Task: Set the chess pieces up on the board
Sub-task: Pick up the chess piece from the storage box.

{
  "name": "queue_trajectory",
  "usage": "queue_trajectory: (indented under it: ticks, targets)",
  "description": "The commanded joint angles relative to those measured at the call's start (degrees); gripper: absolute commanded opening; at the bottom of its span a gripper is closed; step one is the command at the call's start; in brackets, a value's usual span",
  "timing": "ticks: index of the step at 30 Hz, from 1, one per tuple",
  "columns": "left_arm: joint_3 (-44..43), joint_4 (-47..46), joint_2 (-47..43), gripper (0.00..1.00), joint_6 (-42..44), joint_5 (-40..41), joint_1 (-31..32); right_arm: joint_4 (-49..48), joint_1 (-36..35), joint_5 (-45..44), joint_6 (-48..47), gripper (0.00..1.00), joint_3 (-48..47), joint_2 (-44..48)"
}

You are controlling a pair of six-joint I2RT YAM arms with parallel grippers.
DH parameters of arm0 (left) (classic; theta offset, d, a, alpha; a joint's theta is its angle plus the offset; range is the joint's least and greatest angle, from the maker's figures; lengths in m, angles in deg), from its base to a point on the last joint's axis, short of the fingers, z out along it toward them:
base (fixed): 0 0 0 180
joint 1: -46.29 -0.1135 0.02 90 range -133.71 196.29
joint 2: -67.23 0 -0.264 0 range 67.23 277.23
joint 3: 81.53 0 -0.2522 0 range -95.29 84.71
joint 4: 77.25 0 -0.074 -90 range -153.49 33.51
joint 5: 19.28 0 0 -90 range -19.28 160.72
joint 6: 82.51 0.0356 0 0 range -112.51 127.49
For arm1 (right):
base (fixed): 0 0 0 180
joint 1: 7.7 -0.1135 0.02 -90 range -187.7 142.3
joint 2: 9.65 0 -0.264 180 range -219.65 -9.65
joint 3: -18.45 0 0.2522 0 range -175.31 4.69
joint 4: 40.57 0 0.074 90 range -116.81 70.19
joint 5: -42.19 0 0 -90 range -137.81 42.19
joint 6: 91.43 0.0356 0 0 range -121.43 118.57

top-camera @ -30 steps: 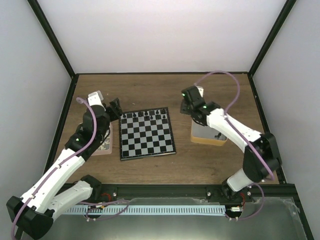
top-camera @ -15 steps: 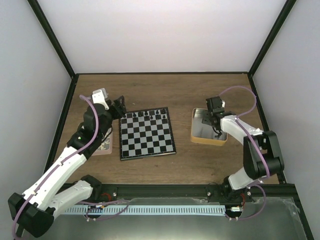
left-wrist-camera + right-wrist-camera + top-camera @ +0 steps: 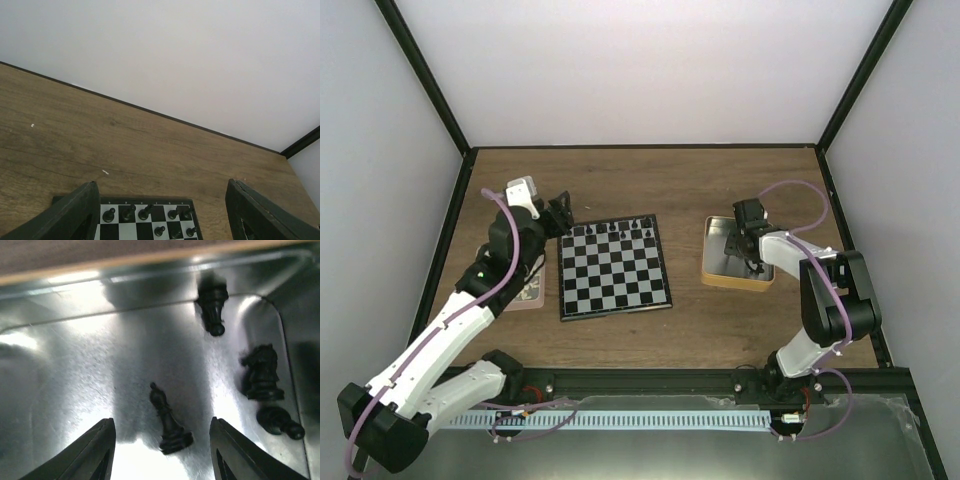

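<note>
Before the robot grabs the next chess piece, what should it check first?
1. Right hand open: ok, its fingers stand apart.
2. A piece lined up: ok, the pointed piece sits between the fingers, inside the tin.
3. Neighbours out of the way: cannot tell, the knight is close to one finger.
4. Piece standing straight: cannot tell.
5. Free squares on the board: ok, only its far rows hold pieces.
6. Left hand clear: ok, open and empty by the board's far left corner.
</note>
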Motion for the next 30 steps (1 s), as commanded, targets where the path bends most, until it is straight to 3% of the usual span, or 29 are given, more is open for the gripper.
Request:
queue_trajectory:
  ticks: [1, 10, 17, 23, 30]
  targets:
    - [0.5, -1.4, 0.5, 0.71, 0.7, -0.3, -0.2, 2.4, 0.4, -0.2, 2.0, 0.52, 1.3, 1.0]
    - [0.6, -1.5, 0.6, 0.71, 1.0, -0.4, -0.2, 2.1, 0.3, 1.1, 2.0, 0.34, 1.7, 0.0]
    - [0.8, -1.2, 0.3, 0.71, 0.7, -0.7, -0.2, 0.9, 0.3, 1.4, 0.4, 0.32, 1.4, -0.6]
    - [0.8, -1.1, 0.4, 0.71, 0.6, -0.9, -0.3, 1.1, 0.4, -0.1, 0.6, 0.39, 0.4, -1.3]
    - [0.8, -1.0, 0.4, 0.71, 0.4, -0.9, -0.2, 0.4, 0.4, 1.7, 0.1, 0.24, 0.6, -2.0]
